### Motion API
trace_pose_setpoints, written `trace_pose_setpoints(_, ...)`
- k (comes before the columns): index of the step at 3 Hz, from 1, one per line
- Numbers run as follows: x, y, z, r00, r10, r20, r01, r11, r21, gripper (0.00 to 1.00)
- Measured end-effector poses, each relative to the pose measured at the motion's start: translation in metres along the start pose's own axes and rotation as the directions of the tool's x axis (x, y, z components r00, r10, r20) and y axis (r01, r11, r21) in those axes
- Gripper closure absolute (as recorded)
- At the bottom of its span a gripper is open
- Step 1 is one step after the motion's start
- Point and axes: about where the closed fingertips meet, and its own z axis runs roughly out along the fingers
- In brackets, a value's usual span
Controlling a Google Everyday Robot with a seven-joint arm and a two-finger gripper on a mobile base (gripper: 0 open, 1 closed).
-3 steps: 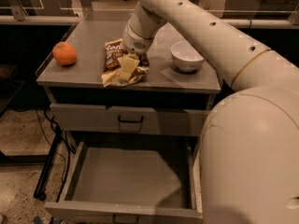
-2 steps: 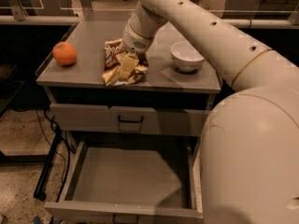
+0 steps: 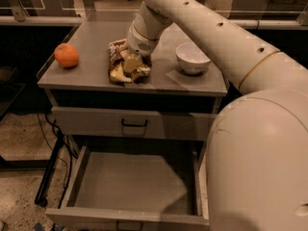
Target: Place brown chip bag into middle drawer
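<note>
Little had shifted since the earlier frames, except that the end effector had closed and the bag had bunched up: the robot's cream-coloured end effector (image 3: 132, 60) sat in the same spot, pressed down onto the crinkly dark-brown chip bag with cream edges (image 3: 118, 72), and the bag lay where it had lain before. The end effector was shut on the bag, though its tip merged with the pale parts of the bag.

A round white bowl (image 3: 192, 57) stood upright on the flat grey metal bench (image 3: 96, 40). The chip bag rested on the same bench top to the camera's left of the bowl, near it but not touching. A round orange fruit (image 3: 66, 55) sat farther left of the bowl, beyond the bag and well apart from both.

Below the bowl, a closed grey drawer front with a black loop handle (image 3: 134, 123) faced the camera. Lower still, the wide shallow grey metal drawer (image 3: 132, 184) stood pulled out, with its flat floor bare. The thick cream arm (image 3: 207, 30) passed above the bowl on its way to the bag.
</note>
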Motion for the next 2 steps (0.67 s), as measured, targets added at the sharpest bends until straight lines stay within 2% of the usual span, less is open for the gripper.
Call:
trace_pose_setpoints(1, -0.001, -0.001, -0.003, 1.0, 0.0, 0.0, 0.0, 1.0, 0.0, 1.0)
trace_pose_setpoints(2, -0.016, -0.009, -0.022, 0.999, -0.026, 0.034, 0.025, 0.9988, 0.043, 1.0)
